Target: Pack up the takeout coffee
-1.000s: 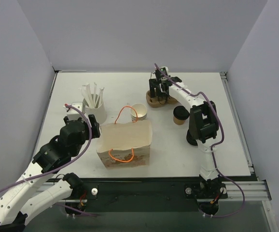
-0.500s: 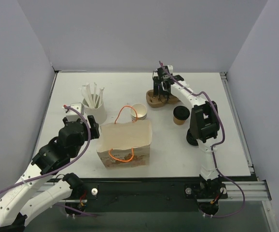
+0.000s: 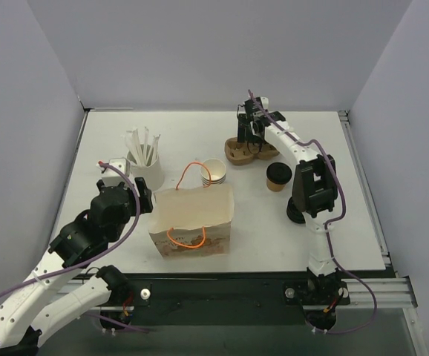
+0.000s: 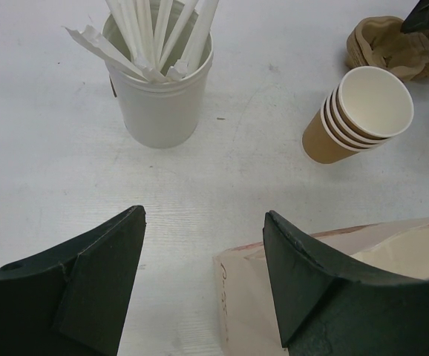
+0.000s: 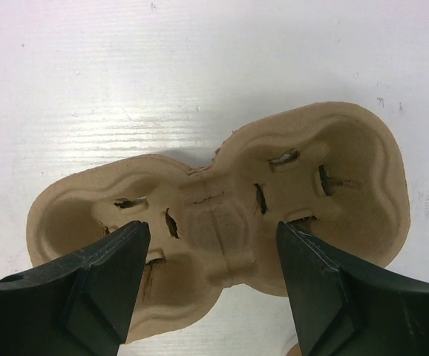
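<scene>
The takeout coffee [image 3: 277,176], a small tan cup with a black lid, stands upright on the table right of centre. Behind it lies a brown pulp cup carrier [image 3: 238,153] with two wells. My right gripper [image 3: 248,136] hangs over the carrier, open. In the right wrist view its gripper [image 5: 213,228] straddles the carrier's [image 5: 222,200] middle ridge, one finger over each well. An open paper bag [image 3: 192,220] with orange handles stands near the front. My left gripper [image 3: 142,194] is open at the bag's left rear corner [image 4: 237,274], holding nothing.
A nested stack of tan cups [image 3: 213,172] stands upright behind the bag, also seen in the left wrist view [image 4: 359,111]. A white container of wrapped straws [image 3: 146,167] stands at the left [image 4: 159,81]. Walls enclose the table on three sides.
My right gripper has shifted a little right and back over the carrier, and its jaws have narrowed somewhat. The left arm has hardly moved.
</scene>
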Tool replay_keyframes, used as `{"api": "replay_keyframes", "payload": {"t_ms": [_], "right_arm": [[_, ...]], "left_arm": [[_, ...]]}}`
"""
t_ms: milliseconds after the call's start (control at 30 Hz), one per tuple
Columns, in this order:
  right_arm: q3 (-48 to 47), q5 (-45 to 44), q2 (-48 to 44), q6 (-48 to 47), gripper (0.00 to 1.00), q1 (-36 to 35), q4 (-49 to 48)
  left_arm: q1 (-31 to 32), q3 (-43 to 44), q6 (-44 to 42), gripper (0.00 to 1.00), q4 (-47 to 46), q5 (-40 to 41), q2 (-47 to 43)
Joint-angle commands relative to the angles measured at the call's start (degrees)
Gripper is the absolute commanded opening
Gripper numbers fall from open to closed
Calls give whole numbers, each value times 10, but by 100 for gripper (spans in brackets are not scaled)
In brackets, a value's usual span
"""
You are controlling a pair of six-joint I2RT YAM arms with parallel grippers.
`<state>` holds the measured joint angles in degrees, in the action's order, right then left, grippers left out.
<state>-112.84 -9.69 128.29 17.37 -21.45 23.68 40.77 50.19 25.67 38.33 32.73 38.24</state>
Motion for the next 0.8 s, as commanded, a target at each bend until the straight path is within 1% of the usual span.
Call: {"api": "replay_keyframes", "payload": {"t_ms": [0, 100, 200, 300, 467, 633, 767], "right_arm": [[-19, -26, 11, -8, 75, -12, 19], [11, -36, -8, -21, 82, -23, -21], [29, -35, -22, -19, 83, -29, -48], [16, -38, -8, -8, 84, -28, -51], [19, -60, 6, 12, 84, -19, -38], [34, -40, 6, -1, 82, -3, -37], [37, -31, 9, -12, 78, -1, -40]], "left_arm": [[-3, 1, -11, 75, -22, 6, -2], [-3, -2, -15, 74, -19, 8, -7], [-3, -6, -16, 75, -19, 10, -14], [-3, -5, -19, 75, -19, 11, -17], [-3, 1, -27, 75, -12, 17, -16], [-3, -1, -29, 75, -13, 19, -17], [-3, -4, -26, 75, -19, 15, -12]]}}
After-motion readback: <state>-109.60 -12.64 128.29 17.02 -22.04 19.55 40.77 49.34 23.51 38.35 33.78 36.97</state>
